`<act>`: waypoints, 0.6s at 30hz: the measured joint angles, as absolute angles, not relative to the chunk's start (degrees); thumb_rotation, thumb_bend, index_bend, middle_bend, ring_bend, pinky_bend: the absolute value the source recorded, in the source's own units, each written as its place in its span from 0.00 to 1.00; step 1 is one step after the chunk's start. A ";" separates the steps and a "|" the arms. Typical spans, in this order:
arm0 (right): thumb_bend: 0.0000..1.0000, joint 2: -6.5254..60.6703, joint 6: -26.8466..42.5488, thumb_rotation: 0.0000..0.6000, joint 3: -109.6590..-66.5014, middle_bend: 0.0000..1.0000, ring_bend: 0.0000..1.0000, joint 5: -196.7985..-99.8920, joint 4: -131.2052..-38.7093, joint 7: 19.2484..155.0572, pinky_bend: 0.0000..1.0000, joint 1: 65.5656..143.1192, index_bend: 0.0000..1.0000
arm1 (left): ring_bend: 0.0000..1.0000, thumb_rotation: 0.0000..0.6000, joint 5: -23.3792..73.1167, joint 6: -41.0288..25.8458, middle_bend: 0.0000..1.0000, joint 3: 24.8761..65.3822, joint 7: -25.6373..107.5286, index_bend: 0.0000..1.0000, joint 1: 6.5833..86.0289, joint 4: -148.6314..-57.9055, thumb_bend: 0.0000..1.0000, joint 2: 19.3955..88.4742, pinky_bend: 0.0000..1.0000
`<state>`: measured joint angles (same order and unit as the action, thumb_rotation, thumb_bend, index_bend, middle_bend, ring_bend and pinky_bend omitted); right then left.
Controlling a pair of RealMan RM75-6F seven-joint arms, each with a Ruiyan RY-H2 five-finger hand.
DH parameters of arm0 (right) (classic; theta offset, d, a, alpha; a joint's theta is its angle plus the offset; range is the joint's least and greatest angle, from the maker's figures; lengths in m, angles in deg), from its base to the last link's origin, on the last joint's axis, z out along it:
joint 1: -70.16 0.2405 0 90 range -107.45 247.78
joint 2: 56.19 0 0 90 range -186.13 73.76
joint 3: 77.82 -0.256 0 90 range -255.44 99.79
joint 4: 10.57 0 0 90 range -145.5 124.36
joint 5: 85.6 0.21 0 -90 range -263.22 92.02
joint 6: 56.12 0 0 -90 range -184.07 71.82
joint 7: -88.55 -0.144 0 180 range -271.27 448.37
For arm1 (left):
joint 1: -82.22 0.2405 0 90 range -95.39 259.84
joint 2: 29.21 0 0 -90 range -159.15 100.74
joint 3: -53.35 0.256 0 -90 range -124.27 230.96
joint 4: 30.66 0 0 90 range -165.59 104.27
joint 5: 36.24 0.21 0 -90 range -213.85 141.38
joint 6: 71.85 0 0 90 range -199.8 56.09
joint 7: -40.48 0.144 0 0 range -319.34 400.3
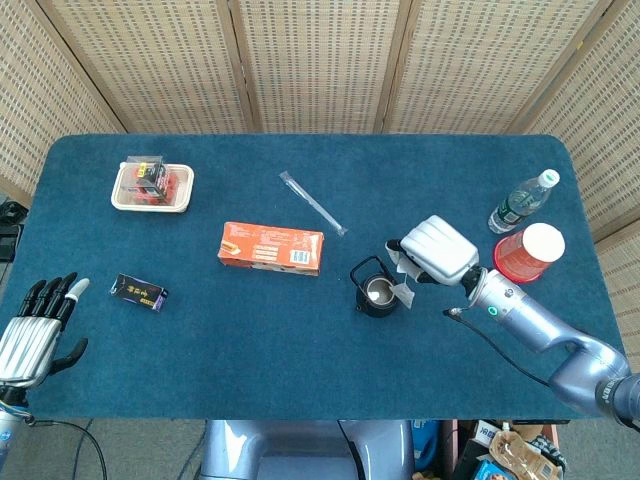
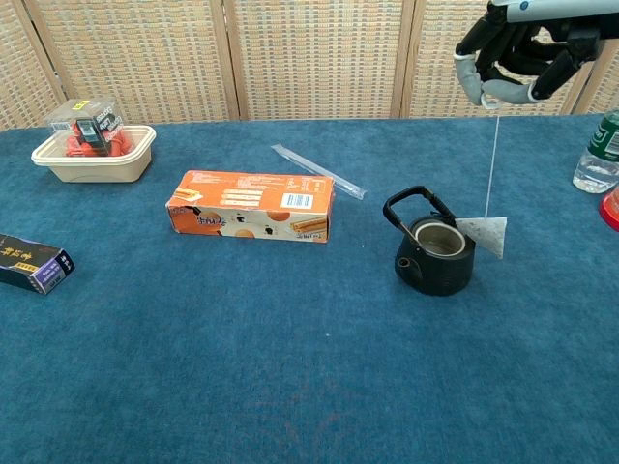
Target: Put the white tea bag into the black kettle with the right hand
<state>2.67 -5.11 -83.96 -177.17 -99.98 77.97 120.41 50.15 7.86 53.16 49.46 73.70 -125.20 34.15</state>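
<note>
The black kettle (image 1: pixel 377 291) (image 2: pixel 437 255) stands open-topped on the blue table, its handle raised. My right hand (image 1: pixel 436 250) (image 2: pixel 513 60) hovers high above and just right of it, pinching the string of the white tea bag (image 2: pixel 485 235) (image 1: pixel 403 294). The bag hangs at the kettle's right rim, level with its mouth and outside it. My left hand (image 1: pixel 35 331) rests open at the table's front left corner, far from the kettle; the chest view does not show it.
An orange box (image 1: pixel 272 248) lies left of the kettle, a clear wrapped straw (image 1: pixel 312 202) behind it. A tray (image 1: pixel 152 186) of small items sits far left, a dark packet (image 1: pixel 139 292) near the left hand. A water bottle (image 1: pixel 520 203) and red cup (image 1: pixel 528 252) stand right.
</note>
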 measured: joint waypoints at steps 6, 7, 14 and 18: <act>0.74 3.04 -6.31 1.00 -84.14 0.80 0.80 -176.89 -100.02 78.27 0.89 121.08 0.60 | 0.00 1.00 50.07 7.66 0.00 53.20 49.15 0.02 73.63 -124.76 0.37 34.37 0.00; 0.74 3.10 -6.43 1.00 -84.15 0.80 0.80 -176.89 -99.98 78.35 0.89 121.16 0.60 | 0.00 1.00 49.99 7.65 0.00 53.20 49.07 0.02 73.65 -124.65 0.37 34.40 0.00; 0.74 3.15 -7.38 1.00 -85.24 0.80 0.80 -176.36 -100.05 78.65 0.89 122.42 0.60 | 0.00 1.00 49.69 7.76 0.00 53.11 48.40 0.02 73.78 -124.07 0.37 34.39 0.00; 0.74 2.74 -8.15 1.00 -85.75 0.80 0.80 -175.83 -100.60 78.82 0.89 123.03 0.60 | 0.00 1.00 49.59 7.80 0.00 53.07 48.00 0.02 73.81 -123.72 0.37 34.38 0.00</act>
